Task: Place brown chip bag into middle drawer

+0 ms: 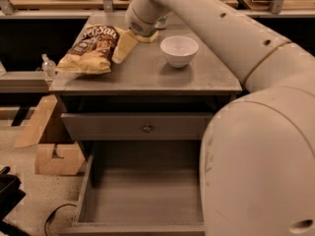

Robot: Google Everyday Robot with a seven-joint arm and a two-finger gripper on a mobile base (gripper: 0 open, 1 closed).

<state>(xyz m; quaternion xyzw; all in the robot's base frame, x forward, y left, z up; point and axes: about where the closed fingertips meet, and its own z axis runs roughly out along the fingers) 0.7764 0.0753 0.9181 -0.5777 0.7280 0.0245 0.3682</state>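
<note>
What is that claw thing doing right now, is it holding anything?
The gripper is low over the cabinet top, at the right edge of the chip bag. Whether it is open, closed or holding the bag cannot be told.

The gripper (121,49) is hanging over the far left of the tabletop (147,80), just beside the right edge of the bag (91,47). The bowl (179,50) is sitting to its right, and bare top is lying open between the 2 and along the whole near edge. A sponge (149,35) is crowding the far side, partly hidden behind the arm (211,18). Below, the middle drawer (142,200) is standing open with a bare floor. The upper drawer (108,127) is roofing its far part, and the arm's bulk is blocking its right side. Cardboard boxes (54,156) are crowding the floor at left.
</note>
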